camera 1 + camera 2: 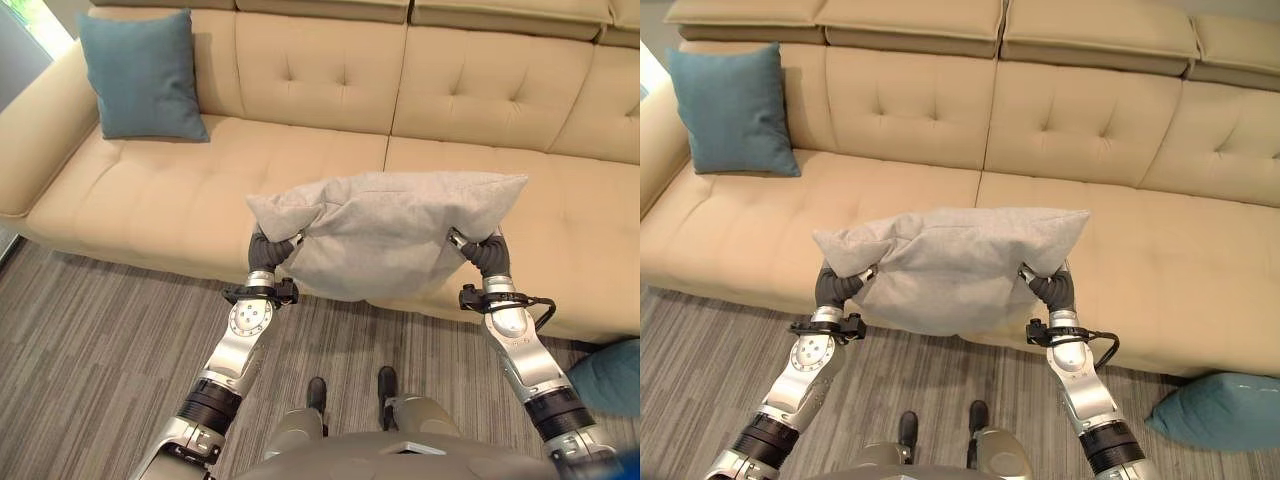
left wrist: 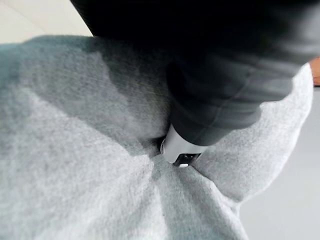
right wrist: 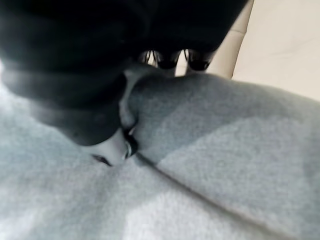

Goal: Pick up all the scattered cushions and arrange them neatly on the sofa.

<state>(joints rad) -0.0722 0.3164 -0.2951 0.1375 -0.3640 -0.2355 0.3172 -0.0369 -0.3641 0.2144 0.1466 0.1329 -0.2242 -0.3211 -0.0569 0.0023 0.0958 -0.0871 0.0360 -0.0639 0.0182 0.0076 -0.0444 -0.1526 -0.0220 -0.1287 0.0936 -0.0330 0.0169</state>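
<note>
Both hands, left hand (image 1: 268, 247) and right hand (image 1: 487, 252), pinch grey cushion (image 1: 385, 230), lifted over beige sofa (image 1: 180, 190). Blue cushion (image 1: 142, 75) leans in sofa corner. Another blue cushion (image 1: 1220, 408) on floor.

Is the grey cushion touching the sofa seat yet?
Cannot tell. In the left eye view the grey cushion, pinched at both ends by the left robot hand and right robot hand, overlaps the sofa seat front; no gap or contact shows.

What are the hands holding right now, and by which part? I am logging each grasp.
Both hold the grey cushion above the sofa's front edge: the left hand pinches its left end, the right hand its right end.
</note>
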